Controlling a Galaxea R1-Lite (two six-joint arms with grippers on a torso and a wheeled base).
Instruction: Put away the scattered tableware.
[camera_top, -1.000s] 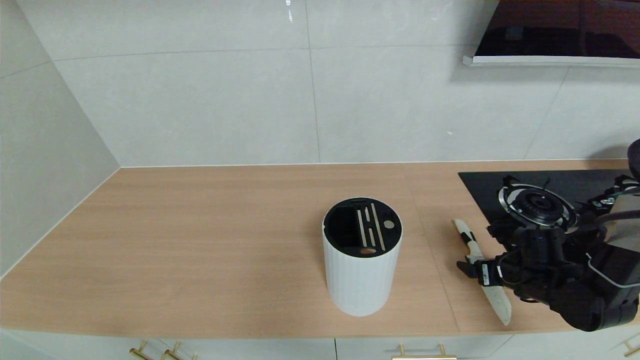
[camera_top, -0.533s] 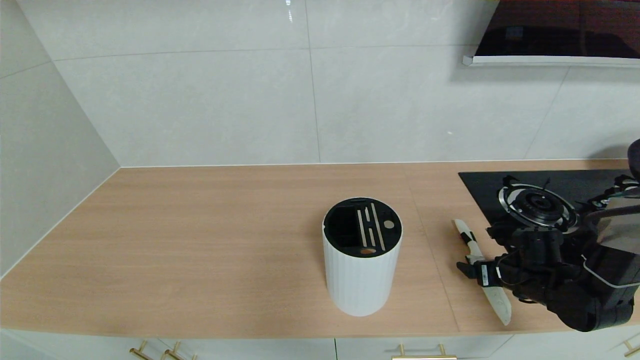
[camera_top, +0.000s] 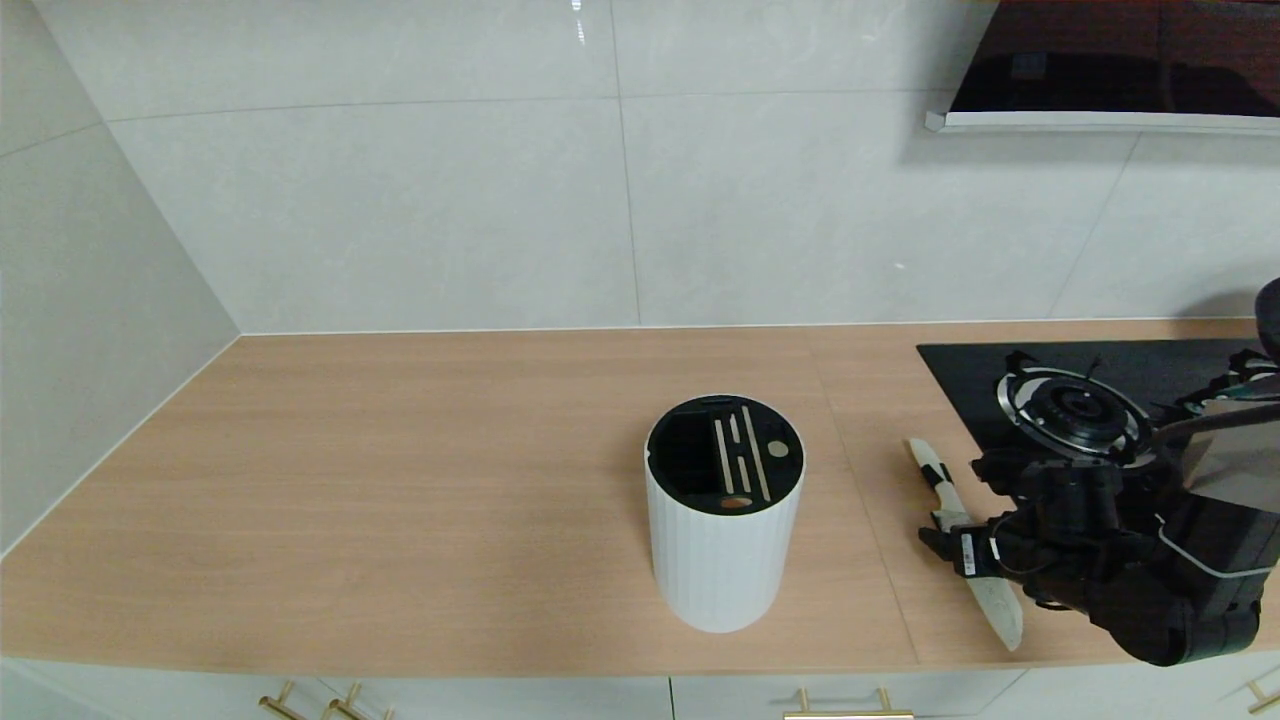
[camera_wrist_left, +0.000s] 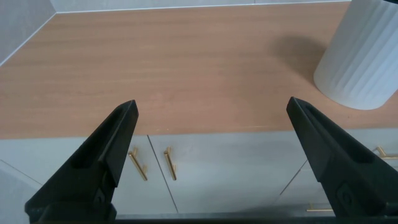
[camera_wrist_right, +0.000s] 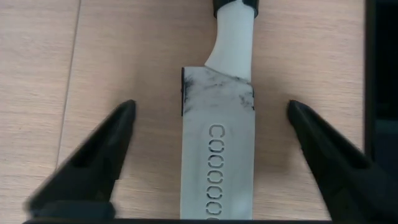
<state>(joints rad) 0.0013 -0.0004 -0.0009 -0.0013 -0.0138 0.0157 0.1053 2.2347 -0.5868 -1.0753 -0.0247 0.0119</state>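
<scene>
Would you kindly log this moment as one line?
right gripper: open over white marbled knife | left gripper: open | white ribbed holder: upright

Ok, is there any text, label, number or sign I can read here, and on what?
No text here can be read.
The small white label on the right gripper: too small to read.
On the knife blade: a row of oval dimples, not letters.
On the white holder: no print visible.
</scene>
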